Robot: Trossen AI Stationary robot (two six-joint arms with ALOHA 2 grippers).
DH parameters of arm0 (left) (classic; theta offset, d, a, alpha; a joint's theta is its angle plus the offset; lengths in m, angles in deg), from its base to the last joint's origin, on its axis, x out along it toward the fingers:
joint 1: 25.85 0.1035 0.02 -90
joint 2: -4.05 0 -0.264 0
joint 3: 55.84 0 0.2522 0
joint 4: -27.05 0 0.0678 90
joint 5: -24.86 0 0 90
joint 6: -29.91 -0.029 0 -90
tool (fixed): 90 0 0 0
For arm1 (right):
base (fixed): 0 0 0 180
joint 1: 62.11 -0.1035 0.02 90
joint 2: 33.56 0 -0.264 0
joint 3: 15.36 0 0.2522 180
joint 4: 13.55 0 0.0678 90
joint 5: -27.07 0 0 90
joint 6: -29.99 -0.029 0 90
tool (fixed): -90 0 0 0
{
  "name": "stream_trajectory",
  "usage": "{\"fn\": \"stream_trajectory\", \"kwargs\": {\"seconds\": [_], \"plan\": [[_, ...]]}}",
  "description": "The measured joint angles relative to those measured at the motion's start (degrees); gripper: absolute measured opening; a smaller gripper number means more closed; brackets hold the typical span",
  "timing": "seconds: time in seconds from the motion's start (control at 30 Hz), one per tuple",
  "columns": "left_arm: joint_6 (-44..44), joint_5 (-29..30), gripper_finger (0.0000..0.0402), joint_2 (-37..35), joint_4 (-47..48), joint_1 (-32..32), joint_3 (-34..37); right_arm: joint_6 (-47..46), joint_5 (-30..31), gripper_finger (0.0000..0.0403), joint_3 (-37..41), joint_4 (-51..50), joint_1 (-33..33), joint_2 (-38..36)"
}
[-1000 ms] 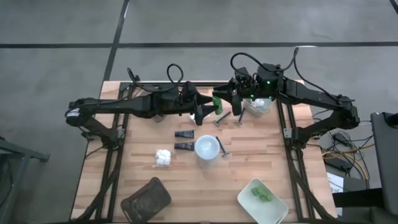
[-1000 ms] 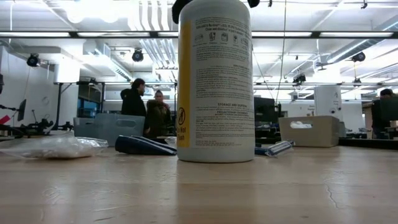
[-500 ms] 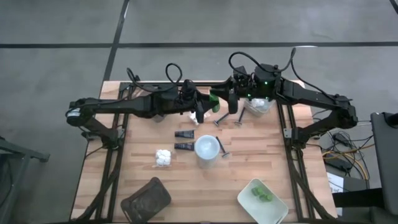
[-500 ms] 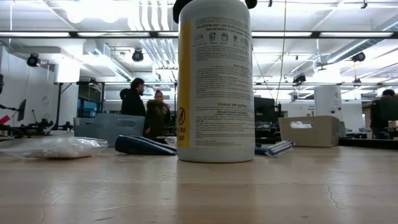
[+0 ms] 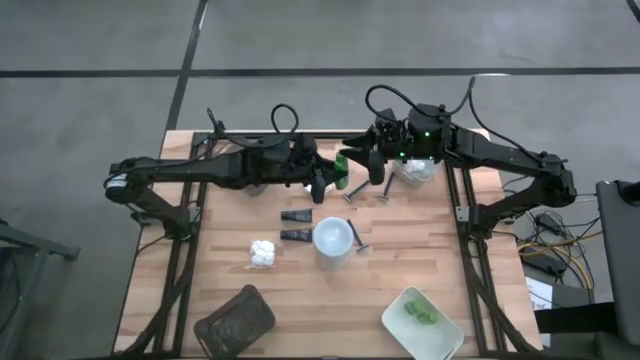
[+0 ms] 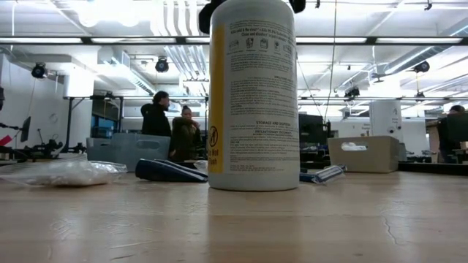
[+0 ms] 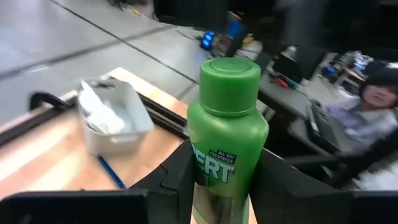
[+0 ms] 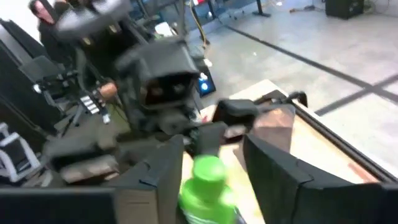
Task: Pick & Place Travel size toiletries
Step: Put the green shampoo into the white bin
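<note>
A green bottle (image 5: 343,164) with a green cap (image 7: 229,87) hangs above the table's far middle, between my two grippers. My left gripper (image 5: 325,183) is shut on it. My right gripper (image 5: 368,165) is open, and its fingers (image 8: 163,174) stand on either side of the bottle's cap end (image 8: 204,180). On the table stand a white-capped bottle with a yellow stripe (image 6: 252,95), two dark tubes (image 5: 295,225), a white packet (image 5: 262,252) and razors (image 5: 358,190). My left gripper pinches the green bottle's body (image 7: 217,171), below the shoulder, between its two fingers (image 7: 177,180). The fingers come about level from the table's left side and lie across the bottle. The bottle stands roughly upright, cap up, lifted clear of the table.
A pale tray (image 5: 415,170) with white packets sits at the far right. Another pale tray (image 5: 400,325), holding green pieces, sits at the near right. A dark brown tray (image 5: 235,318) lies at the near left. People stand in the room beyond the table.
My left gripper has shut on the green bottle, and my right gripper has opened off it. Both arms have stayed above the table's far middle. The bottle has kept its place between them.
</note>
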Motion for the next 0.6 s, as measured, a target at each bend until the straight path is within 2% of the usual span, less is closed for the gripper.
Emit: {"fn": "stream_trajectory", "kwargs": {"seconds": [0.1, 0.23, 0.37, 0.43, 0.6], "plan": [[1.77, -6.27, 0.0119, -0.15, 4.39, 0.48, -1.02, 0.37, -3.54, 0.0199, 0.00, -3.21, 0.07, -0.07], [3.19, -17.56, 0.0119, -0.04, 11.44, 1.31, -2.73, 4.77, -12.55, 0.0230, 0.00, -7.11, 0.00, -0.08], [4.57, -26.37, 0.0119, -0.01, 13.87, 1.53, -2.89, 7.67, -21.37, 0.0254, 0.02, -8.76, -0.15, 1.19], [5.26, -29.05, 0.0119, 0.22, 14.12, 1.53, -2.78, 8.22, -24.05, 0.0264, 0.07, -8.75, -0.38, 1.87], [5.70, -31.26, 0.0119, 0.42, 14.88, 1.53, -2.81, 9.76, -24.76, 0.0279, 0.15, -8.43, -0.52, 3.81]]}}
